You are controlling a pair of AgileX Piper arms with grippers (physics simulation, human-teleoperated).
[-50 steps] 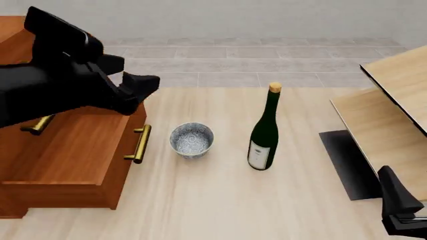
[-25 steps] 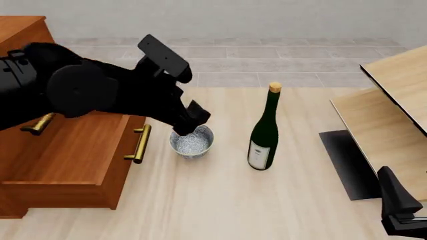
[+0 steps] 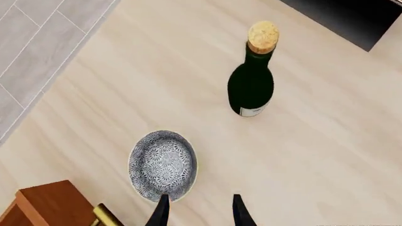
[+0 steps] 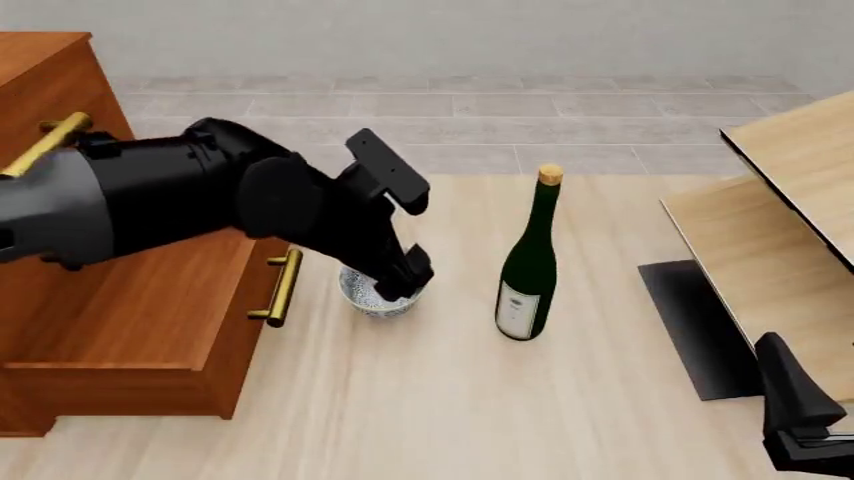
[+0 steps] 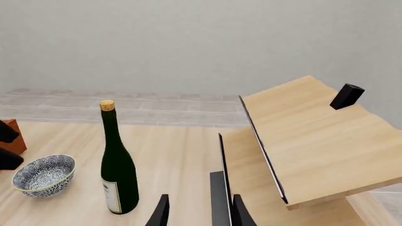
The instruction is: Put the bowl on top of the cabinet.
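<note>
In the front view the left arm covers most of the bowl (image 4: pixel 378 300), so only its near rim peeks out under the left gripper (image 4: pixel 400 281). You cannot tell there if the fingers touch the bowl. The cabinet (image 4: pixel 127 330) runs off the picture's edge, beside that gripper. The right gripper (image 4: pixel 805 432) is cut off at the corner, a fingertip pointing up into view.

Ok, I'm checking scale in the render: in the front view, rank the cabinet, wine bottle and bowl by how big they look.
1. cabinet, by far the largest.
2. wine bottle, tall and slim.
3. bowl, smallest, partly hidden by the left gripper.
</note>
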